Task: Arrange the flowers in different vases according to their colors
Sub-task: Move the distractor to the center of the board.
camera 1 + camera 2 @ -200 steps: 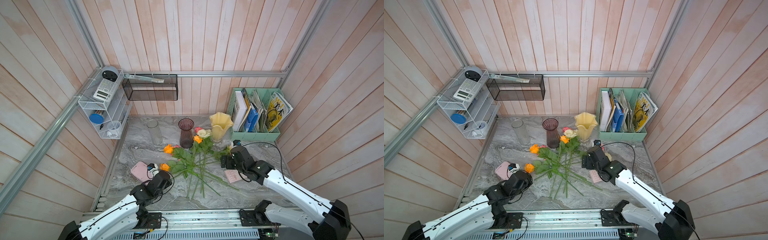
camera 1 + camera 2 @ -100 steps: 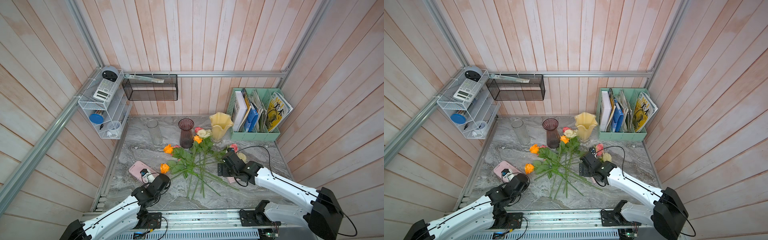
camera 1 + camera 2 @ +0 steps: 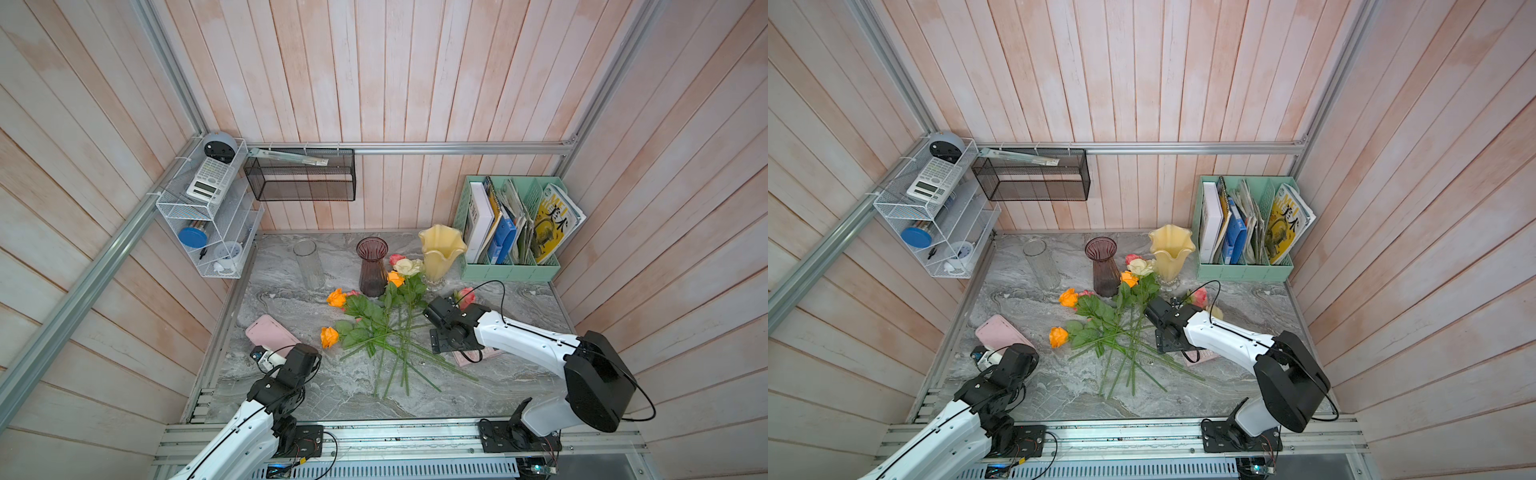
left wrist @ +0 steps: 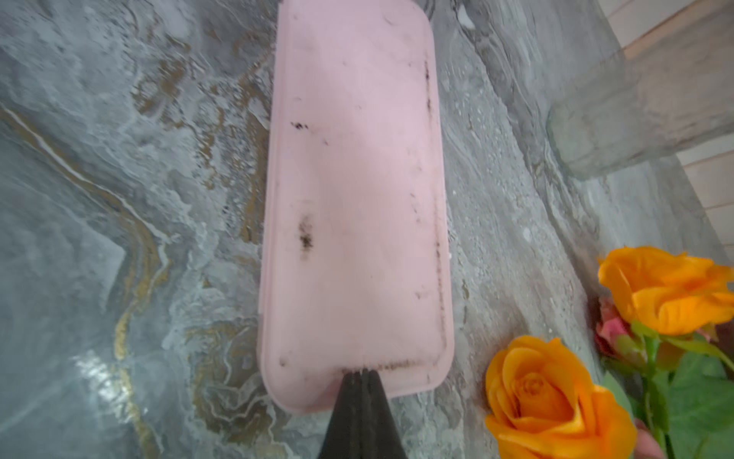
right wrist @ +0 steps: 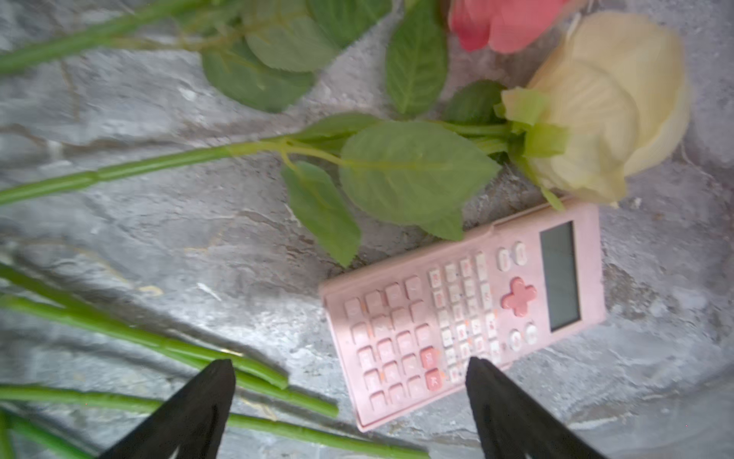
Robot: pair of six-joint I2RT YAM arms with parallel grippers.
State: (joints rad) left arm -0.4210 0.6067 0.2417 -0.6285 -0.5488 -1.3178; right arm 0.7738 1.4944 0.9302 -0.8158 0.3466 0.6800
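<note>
Hanging over the counter (image 5: pixel 167 246), the right tool (image 5: pixel 349 363) has its jaws spread wide and grips nothing; a pink calculator (image 5: pixel 464 326) lies below the gap. Out past the tips lies a cream rose (image 5: pixel 595 119), bloom just beside the calculator's edge, with a pink rose (image 5: pixel 504 24) next to it. Its stem (image 5: pixel 159 165) runs roughly along the line from one jaw to the other, so I reckon the wrist needs a turn before closing across it. The yellow vase (image 3: pixel 440 249) stands upright near this arm. The left tool (image 4: pixel 359 375) is pinched together, empty, over a pink case (image 4: pixel 353 198), well apart from that rose.
</note>
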